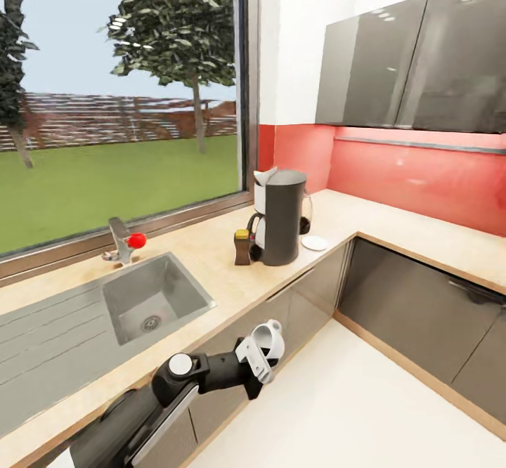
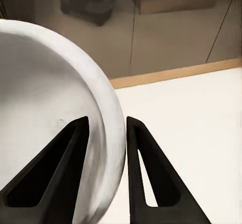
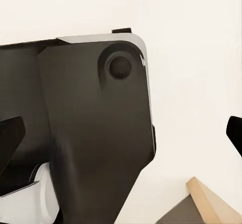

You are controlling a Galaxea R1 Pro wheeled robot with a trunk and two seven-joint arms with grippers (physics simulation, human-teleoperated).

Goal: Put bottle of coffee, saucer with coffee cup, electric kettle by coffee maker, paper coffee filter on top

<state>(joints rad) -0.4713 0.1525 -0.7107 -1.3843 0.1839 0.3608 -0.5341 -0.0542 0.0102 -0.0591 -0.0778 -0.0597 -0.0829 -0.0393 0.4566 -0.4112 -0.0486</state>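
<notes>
— Head view: where's the coffee cup?
— Pinched by its rim in the left gripper, out over the floor (below counter height).
— Saucer?
— On the kitchen countertop, beside the coffee maker.
— Right gripper?
— Empty.

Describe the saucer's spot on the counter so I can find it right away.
Start at the big window, then drop to the tall dark grey coffee maker on the kitchen countertop. The saucer lies flat on the wood just beyond it, toward the red backsplash corner. Unlike the upright yellow-lidded bottle of coffee, it is a low white disc.
</notes>
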